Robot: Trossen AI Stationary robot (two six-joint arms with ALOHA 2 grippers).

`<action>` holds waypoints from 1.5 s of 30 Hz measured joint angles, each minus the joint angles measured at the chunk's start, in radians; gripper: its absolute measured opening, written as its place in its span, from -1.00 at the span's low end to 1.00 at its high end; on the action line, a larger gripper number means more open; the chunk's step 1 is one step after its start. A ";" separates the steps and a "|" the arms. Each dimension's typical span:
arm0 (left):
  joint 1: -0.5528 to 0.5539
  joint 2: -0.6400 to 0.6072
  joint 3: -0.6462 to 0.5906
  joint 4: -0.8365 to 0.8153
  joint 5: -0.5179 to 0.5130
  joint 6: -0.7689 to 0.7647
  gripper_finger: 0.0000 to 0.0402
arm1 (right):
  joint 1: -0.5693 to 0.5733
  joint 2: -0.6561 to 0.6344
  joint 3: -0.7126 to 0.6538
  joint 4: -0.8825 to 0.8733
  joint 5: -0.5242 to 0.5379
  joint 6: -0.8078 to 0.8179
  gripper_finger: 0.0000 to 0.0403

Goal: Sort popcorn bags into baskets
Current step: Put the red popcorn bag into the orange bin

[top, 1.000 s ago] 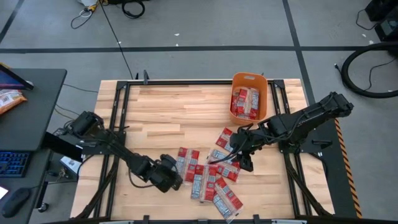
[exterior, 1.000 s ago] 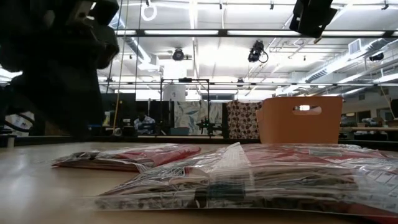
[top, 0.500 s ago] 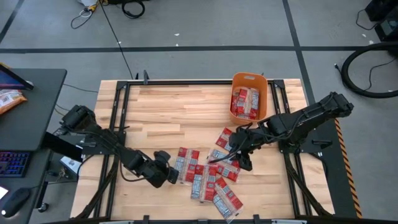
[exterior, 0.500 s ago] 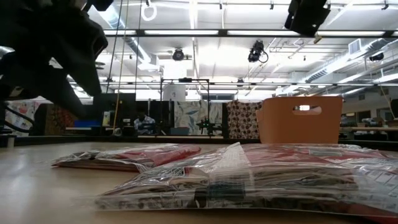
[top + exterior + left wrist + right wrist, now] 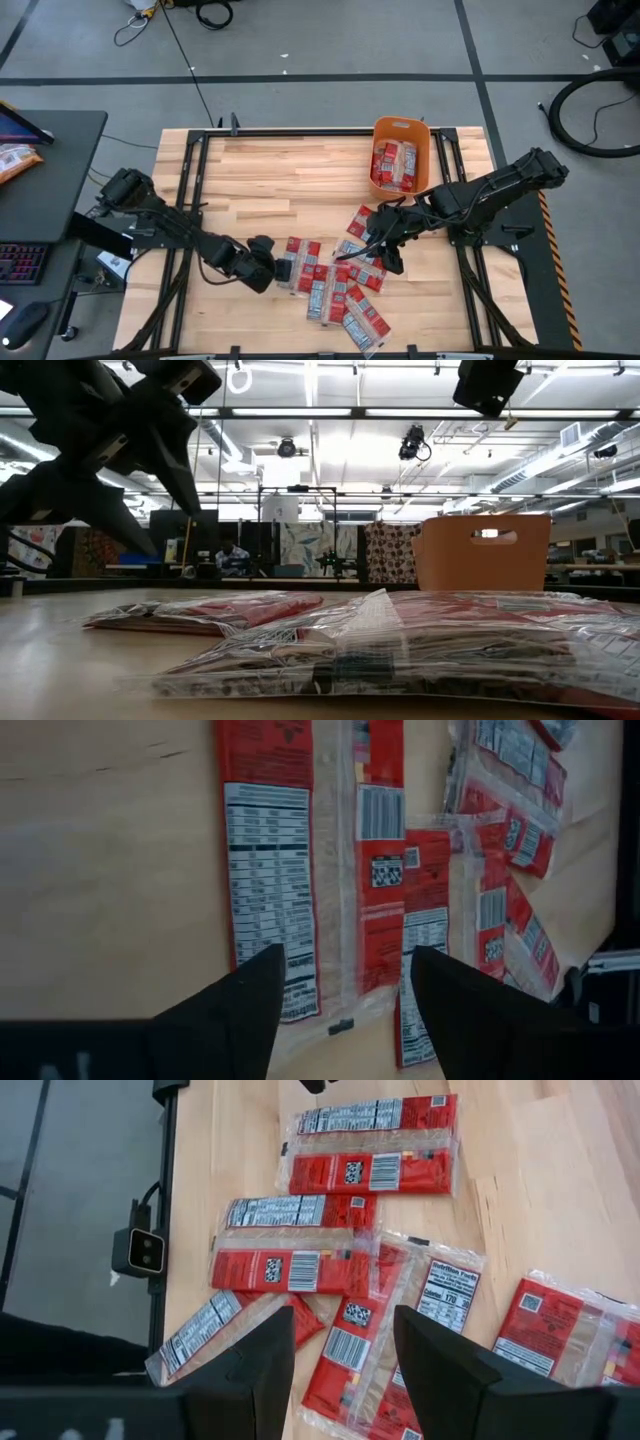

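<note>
**2 open grippers over a scatter of packets, 1 basket partly filled**

Nearest the front edge of the table (image 5: 250, 190), the popcorn bags (image 5: 335, 285) lie loose and flat on the wood, several overlapping; about 5 can be counted from above, though the overlaps make the exact number hard to tell. All are red with white label panels, sealed in clear film.

The left gripper (image 5: 278, 270) sits low at the left end of this scatter, just beside the nearest packet. Its wrist view shows both fingers (image 5: 235, 1010) spread apart, with packets visible on the table in the gap between them, and nothing held.

The right gripper (image 5: 385, 262) hangs over the right side of the same scatter, with packets directly below and around it. Its 2 fingers (image 5: 255, 1365) also stand apart with nothing between them; the packets seen past them lie on the table.

Farther back, beyond the right gripper and near the table's far edge, stands 1 orange basket (image 5: 391, 128), upright, with a handle slot at its rim. More red packets (image 5: 394, 165) lie inside it, stacked on one another; at least 2 show, and the true count cannot be read.

In the low view the basket (image 5: 484, 555) rises behind the nearest film-wrapped packets (image 5: 400, 645).
</note>
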 joint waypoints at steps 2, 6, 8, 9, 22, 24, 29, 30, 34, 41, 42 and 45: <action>0.006 0.000 0.000 -0.002 0.000 -0.003 0.10 | 0.000 0.000 0.000 0.000 0.000 0.000 -0.13; 0.012 0.000 0.000 -0.007 -0.001 -0.003 0.10 | 0.000 0.000 0.000 0.000 0.000 0.000 -0.13; 0.012 0.009 0.000 -0.010 0.000 -0.008 0.10 | 0.000 0.000 0.000 0.000 0.000 0.000 -0.13; 0.012 0.017 0.000 -0.011 0.000 -0.016 0.09 | 0.000 0.000 0.000 0.000 0.000 0.000 -0.13; 0.014 0.147 0.008 0.083 0.085 -0.013 0.09 | 0.000 0.000 0.000 0.000 0.008 0.000 -0.13; 0.014 0.142 0.020 0.075 0.093 0.025 0.09 | 0.000 0.000 0.000 0.000 0.008 0.000 -0.13; 0.017 0.138 0.090 -0.007 0.105 0.082 0.09 | 0.000 0.000 0.000 0.000 0.008 -0.001 -0.13; 0.017 0.138 0.107 -0.045 0.106 0.091 0.09 | 0.000 0.000 0.000 0.000 0.008 -0.003 -0.13; 0.017 0.138 0.165 -0.206 0.059 0.137 0.09 | 0.000 0.000 0.000 0.000 0.008 -0.004 -0.13; 0.125 0.136 0.188 -0.269 0.036 0.239 0.08 | 0.000 0.000 0.000 0.009 0.022 -0.004 -0.13; 0.155 0.136 0.188 -0.266 0.050 0.275 0.07 | 0.000 0.000 0.000 0.015 0.022 -0.004 -0.13; 0.239 0.136 0.188 -0.261 0.079 0.366 0.02 | 0.000 0.000 0.000 0.029 0.018 -0.002 -0.13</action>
